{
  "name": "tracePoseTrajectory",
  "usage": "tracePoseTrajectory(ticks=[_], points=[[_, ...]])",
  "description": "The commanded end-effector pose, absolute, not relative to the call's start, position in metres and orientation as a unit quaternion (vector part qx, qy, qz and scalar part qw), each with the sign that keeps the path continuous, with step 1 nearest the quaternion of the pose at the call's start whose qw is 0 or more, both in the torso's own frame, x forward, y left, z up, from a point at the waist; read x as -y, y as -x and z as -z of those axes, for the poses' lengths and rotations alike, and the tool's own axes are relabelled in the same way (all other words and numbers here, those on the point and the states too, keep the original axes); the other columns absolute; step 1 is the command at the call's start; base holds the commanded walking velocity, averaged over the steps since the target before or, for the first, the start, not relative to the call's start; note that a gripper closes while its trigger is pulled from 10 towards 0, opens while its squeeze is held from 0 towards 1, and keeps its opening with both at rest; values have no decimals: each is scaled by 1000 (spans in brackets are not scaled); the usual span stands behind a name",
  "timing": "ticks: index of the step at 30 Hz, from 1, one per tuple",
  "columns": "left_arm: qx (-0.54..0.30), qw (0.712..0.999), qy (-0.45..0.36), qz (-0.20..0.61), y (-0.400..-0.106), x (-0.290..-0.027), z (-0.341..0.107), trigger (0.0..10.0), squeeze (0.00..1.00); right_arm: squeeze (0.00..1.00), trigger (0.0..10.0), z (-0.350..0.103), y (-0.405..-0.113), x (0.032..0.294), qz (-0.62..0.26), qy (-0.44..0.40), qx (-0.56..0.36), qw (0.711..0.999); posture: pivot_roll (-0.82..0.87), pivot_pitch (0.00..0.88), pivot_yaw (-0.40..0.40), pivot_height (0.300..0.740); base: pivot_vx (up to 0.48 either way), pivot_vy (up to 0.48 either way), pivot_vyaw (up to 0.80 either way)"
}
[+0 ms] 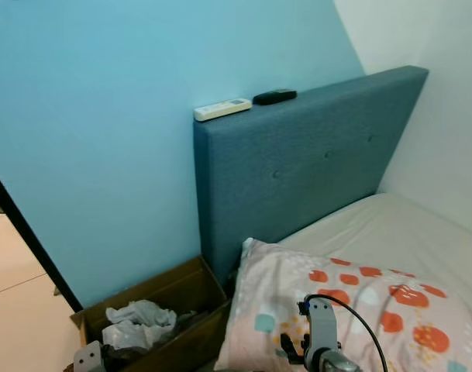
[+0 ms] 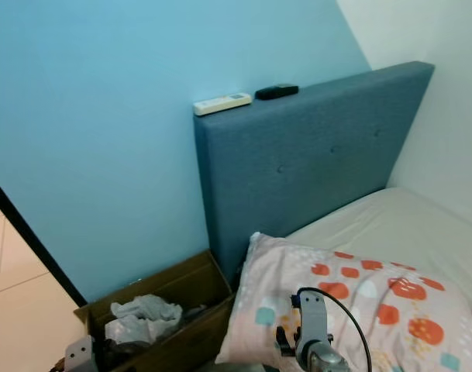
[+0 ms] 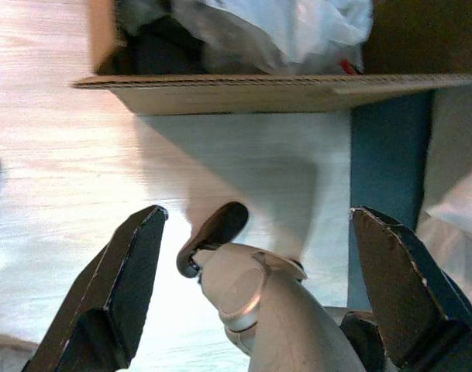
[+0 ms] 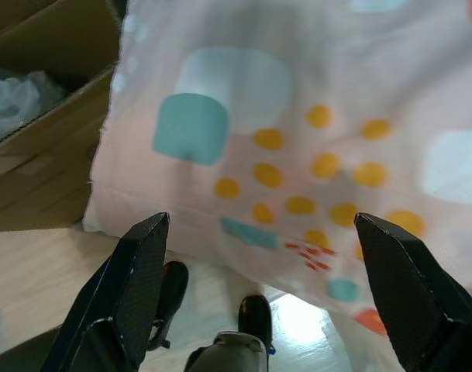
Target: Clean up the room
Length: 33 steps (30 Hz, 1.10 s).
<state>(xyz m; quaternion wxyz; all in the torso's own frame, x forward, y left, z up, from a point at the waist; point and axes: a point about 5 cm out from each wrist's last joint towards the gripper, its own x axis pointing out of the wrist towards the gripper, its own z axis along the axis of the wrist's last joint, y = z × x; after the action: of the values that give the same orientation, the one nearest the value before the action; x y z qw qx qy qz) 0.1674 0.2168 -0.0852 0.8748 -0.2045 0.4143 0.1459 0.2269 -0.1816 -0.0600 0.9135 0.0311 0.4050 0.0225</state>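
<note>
Landmark: blue upholstered button-tufted headboard.

- Brown cardboard box: open, flaps up, on floor just beside headboard's outer edge, against blue wall; crumpled white plastic bags and dark items inside.
- Pale pink pillow with red, yellow and teal spots: lying flat on bed, at foot of headboard, one corner near box.
- White remote control: flat on headboard's top edge, at outer end.
- Black remote control: same ledge, just beside white one.

Blue headboard; pink spotted pillow; brown box.
</note>
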Motion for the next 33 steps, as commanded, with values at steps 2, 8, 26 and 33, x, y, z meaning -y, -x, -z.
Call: tracePoseTrajectory(ticks=[2,8,26,33], points=[[-427,869,200,-149,-160,-221,88,10000,0,0,10000,64,-221,181,-18,-29,-419,907,-35,0,-37,740,0,0,800],[-425,870,208,-137,-162,-217,88,10000,0,0,10000,65,-220,184,6,-32,-421,907,-36,0,-35,740,0,0,250],[-404,869,242,-150,-166,-216,86,10000,0,0,10000,49,-243,187,17,-44,-378,924,-29,0,-69,740,0,-112,0],[-399,874,234,-145,-168,-217,84,10000,0,0,10000,36,-261,184,10,-49,-348,936,-31,0,-71,740,0,-137,0]])
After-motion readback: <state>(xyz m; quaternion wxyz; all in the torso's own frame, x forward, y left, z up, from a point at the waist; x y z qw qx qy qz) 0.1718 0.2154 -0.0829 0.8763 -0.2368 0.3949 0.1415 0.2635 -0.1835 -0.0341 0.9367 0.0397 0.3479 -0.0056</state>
